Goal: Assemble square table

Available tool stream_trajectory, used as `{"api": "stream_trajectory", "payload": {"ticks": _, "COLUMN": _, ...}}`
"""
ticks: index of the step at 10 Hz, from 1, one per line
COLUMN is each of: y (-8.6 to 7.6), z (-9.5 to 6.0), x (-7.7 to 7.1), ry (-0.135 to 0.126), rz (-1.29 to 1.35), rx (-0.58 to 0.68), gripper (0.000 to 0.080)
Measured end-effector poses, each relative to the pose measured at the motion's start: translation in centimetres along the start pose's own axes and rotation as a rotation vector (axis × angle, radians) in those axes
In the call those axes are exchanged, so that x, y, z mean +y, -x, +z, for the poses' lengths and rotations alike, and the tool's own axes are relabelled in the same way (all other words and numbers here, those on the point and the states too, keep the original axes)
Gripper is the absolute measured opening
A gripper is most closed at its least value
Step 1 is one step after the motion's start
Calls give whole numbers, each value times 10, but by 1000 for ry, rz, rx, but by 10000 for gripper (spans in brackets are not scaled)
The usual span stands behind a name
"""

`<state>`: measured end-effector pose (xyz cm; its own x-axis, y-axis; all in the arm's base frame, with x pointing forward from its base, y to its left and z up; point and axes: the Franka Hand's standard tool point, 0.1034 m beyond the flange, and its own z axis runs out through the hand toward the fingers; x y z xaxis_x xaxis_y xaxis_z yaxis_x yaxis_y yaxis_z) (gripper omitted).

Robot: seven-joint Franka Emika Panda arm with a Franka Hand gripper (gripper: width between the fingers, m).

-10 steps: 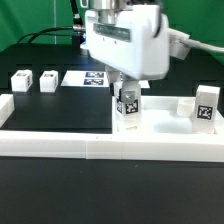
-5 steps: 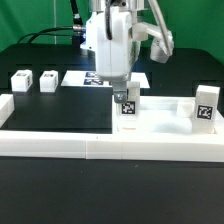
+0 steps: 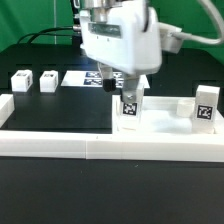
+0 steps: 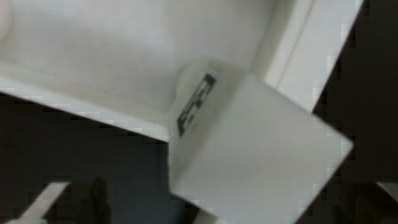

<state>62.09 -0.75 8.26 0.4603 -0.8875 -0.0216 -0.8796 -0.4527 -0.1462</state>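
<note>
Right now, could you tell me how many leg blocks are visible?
4: a leg block and another at the exterior view's left, one below the gripper, one at the view's right.

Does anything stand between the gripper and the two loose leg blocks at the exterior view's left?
Nothing visible does. Between the gripper and the inner leg block and outer leg block, only the flat marker board lies on the black table. It seems too low to block a path above it.

White slab (image 3: 168,122) lying flat, first leg (image 3: 130,108) upright on it, second leg (image 3: 205,103) upright nearby, third leg (image 3: 20,82), fourth leg (image 3: 48,80) well apart.
</note>
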Motion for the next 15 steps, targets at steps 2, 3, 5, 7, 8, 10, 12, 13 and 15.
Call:
{"api": "stream_trajectory", "payload": {"ticks": 2, "y": 1, "z": 0, "x": 2, "ry": 0, "rz": -106, "rx": 4, "gripper": 649}}
{"api": "stream_trajectory", "payload": {"ticks": 3, "y": 0, "z": 1, "x": 2, "ry": 1, "rz": -184, "rx": 5, "gripper": 649}}
{"api": "stream_trajectory", "payload": {"ticks": 5, "y": 6, "z": 1, "x": 0, "ry": 27, "rz": -435, "rx": 12, "gripper": 649}}
{"api": "stream_trajectory", "payload": {"ticks": 7, "y": 10, "z": 1, "x": -8, "ry": 70, "rz": -815, "rx": 11, "gripper": 649}}
{"api": "stream_trajectory", "payload": {"ticks": 8, "y": 12, "z": 2, "x": -12, "ry": 84, "rz": -909, "rx": -8, "gripper": 649}}
{"api": "stream_trajectory", "payload": {"ticks": 10, "y": 9, "z": 4, "x": -12, "ry": 86, "rz": -1018, "rx": -11, "gripper": 649}}
{"api": "stream_trajectory", "payload": {"ticks": 12, "y": 9, "z": 4, "x": -12, "ry": 87, "rz": -1017, "rx": -11, "gripper": 649}}
{"api": "stream_trajectory", "payload": {"ticks": 13, "y": 11, "z": 4, "x": -11, "ry": 92, "rz": -996, "rx": -26, "gripper": 649}}
{"api": "stream_trajectory", "payload": {"ticks": 15, "y": 17, "z": 3, "x": -14, "ry": 117, "rz": -937, "rx": -98, "gripper": 649}}
